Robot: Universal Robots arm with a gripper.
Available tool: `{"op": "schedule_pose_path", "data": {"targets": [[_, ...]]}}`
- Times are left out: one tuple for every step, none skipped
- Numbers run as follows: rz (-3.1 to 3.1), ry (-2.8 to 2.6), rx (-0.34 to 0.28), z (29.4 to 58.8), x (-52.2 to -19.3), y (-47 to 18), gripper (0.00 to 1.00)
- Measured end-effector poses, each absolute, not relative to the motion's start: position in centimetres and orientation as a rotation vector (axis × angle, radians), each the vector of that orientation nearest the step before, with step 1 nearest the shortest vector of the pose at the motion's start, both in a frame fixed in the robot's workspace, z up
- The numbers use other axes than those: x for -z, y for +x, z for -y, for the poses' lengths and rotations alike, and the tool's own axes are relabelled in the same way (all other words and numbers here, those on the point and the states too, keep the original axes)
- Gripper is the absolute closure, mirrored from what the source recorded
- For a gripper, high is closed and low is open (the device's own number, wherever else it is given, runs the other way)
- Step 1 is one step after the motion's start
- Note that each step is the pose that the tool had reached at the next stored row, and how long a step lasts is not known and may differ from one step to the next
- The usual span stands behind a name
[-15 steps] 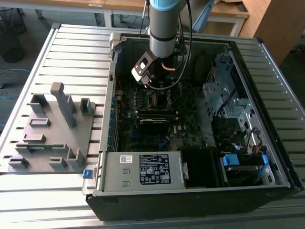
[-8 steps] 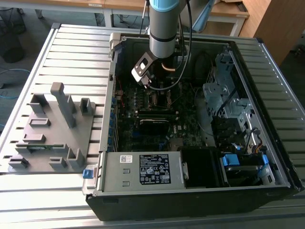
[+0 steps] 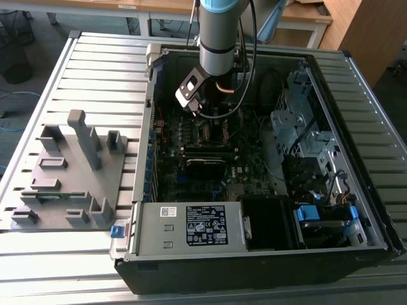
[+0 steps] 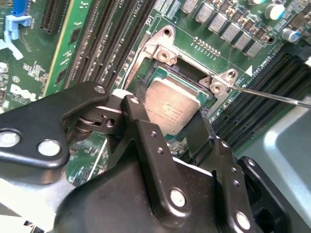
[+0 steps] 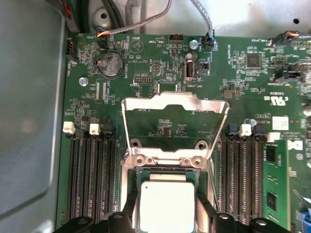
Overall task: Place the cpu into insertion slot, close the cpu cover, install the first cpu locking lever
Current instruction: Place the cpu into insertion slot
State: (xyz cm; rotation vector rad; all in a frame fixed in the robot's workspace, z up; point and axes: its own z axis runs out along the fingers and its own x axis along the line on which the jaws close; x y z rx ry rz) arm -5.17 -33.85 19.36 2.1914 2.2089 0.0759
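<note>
Both wrist views show the cpu (image 4: 171, 108) (image 5: 167, 206), a square chip with a dull silver top, between my gripper's (image 4: 167, 116) (image 5: 167, 217) black fingers (image 4: 138, 121), which are shut on two of its opposite sides. The chip sits over the insertion slot (image 4: 181, 73) (image 5: 146, 175), whose dark edge shows beyond it; I cannot tell if it is seated. The cpu cover (image 5: 141, 104), a silvery frame, stands swung back and open on its hinge. A thin wire locking lever (image 4: 277, 96) sticks out beside the socket. In the exterior view my gripper (image 3: 213, 121) reaches down into the computer case (image 3: 254, 254).
Black memory slots (image 5: 90, 174) flank the socket, with a green module (image 5: 274, 179) in one. The grey case wall (image 5: 29, 121) runs close by. Cables (image 5: 146, 22) hang past the board's edge. A grey fixture plate (image 3: 63, 171) lies at the exterior view's left of the case.
</note>
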Motion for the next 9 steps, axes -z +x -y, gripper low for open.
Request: {"op": "schedule_pose_path", "data": {"targets": [[-2.209, 2.191, -0.075, 33.9, -19.6, -5.2, 0.42], [-2.209, 2.191, -0.075, 33.9, -19.7, -5.2, 0.42], [-2.209, 2.191, -0.075, 33.9, -19.9, -5.2, 0.42], [-2.209, 2.191, -0.075, 33.9, -20.1, -5.2, 0.42], [-2.209, 2.191, -0.075, 33.9, -20.3, -5.2, 0.42], [-2.209, 2.191, -0.075, 33.9, -20.5, -5.2, 0.42], [-2.209, 2.191, -0.075, 33.9, -20.6, -5.2, 0.42], [-2.209, 2.191, -0.075, 33.9, -20.7, -5.2, 0.42], [-2.209, 2.191, -0.075, 33.9, -20.8, -5.2, 0.42]]}}
